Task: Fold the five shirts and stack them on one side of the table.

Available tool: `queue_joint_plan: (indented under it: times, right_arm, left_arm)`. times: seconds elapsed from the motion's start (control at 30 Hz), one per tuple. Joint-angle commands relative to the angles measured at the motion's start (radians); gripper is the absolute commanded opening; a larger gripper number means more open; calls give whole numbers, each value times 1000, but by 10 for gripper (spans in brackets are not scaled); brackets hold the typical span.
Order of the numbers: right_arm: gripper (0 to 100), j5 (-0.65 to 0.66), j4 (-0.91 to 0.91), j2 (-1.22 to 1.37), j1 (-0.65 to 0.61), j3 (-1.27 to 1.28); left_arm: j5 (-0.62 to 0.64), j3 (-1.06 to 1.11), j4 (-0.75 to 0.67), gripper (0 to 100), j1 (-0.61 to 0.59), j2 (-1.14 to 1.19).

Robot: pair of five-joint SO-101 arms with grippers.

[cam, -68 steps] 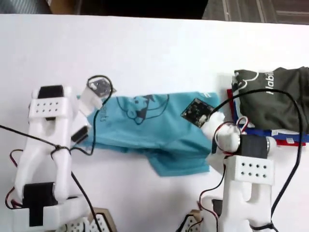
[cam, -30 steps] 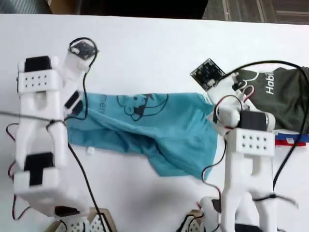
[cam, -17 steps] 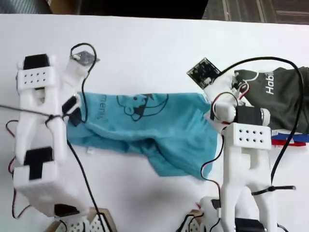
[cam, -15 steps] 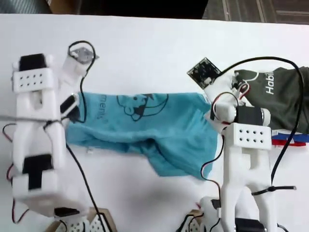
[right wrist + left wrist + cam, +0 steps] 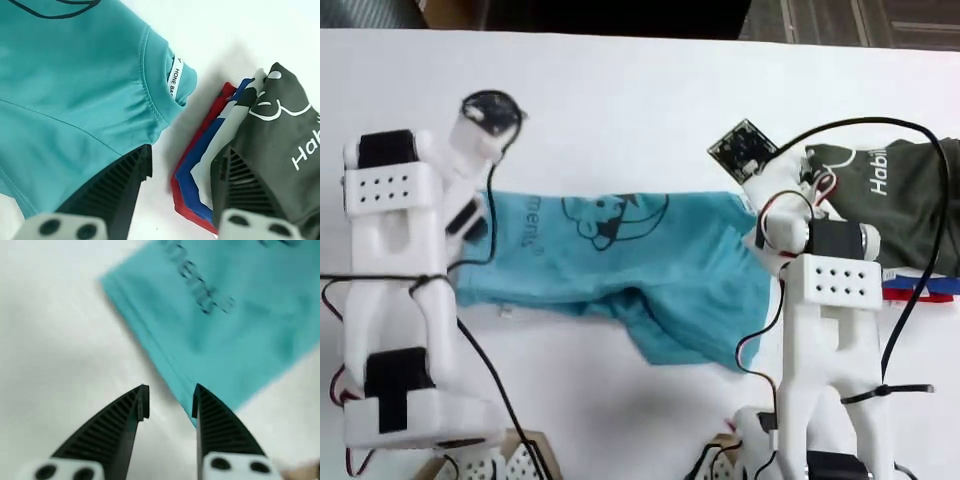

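My left gripper [image 5: 170,402] hangs spread over the teal shirt [image 5: 235,315] hem; my right gripper [image 5: 182,167] gapes empty between that shirt and the folded stack [image 5: 285,125].

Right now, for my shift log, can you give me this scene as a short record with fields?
In work: teal shirt, partly folded, lying flat on the table between the arms
Done so far: stack beside the right arm, dark grey shirt on top
Left tool: open, at the teal shirt's hem end
Right tool: open, over the gap between collar and stack
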Motion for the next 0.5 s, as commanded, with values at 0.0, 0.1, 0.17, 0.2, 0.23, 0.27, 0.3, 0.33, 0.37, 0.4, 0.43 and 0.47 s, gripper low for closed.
queue_joint_plan:
  times: [0.0,0.1,0.17,0.2,0.23,0.27,0.3,0.33,0.37,0.4,0.43,0.47]
  right_arm:
    - [226,-35,-33,2,-7,-3]
    - [226,-38,-41,4,-28,-3]
    - [226,-38,-38,4,-51,-3]
    - [226,-38,-35,4,-59,-2]
    - [226,-40,-33,4,-65,-2]
    - [226,-40,-33,4,-68,-2]
    - [226,-43,-33,4,-68,-2]
    - [226,-58,-33,4,-65,-2]
    - [226,-66,-33,4,-64,-2]
    - [226,-69,-31,4,-64,-2]
    - [226,-71,-31,4,-64,0]
    - [226,-71,-31,4,-64,5]
  left_arm:
    - [133,-59,-149,162,-12,89]
    - [210,-127,-166,162,20,262]
    - [258,-189,-164,162,28,384]
    - [285,-231,-169,162,23,440]
    - [304,-280,-169,162,20,494]
    - [316,-332,-164,162,14,546]
    - [321,-380,-158,162,11,592]
    - [319,-429,-138,162,11,637]
    - [318,-478,-114,162,12,678]
    - [318,-524,-84,162,12,718]
    - [318,-568,-54,162,12,756]
    - [321,-611,-29,162,12,793]
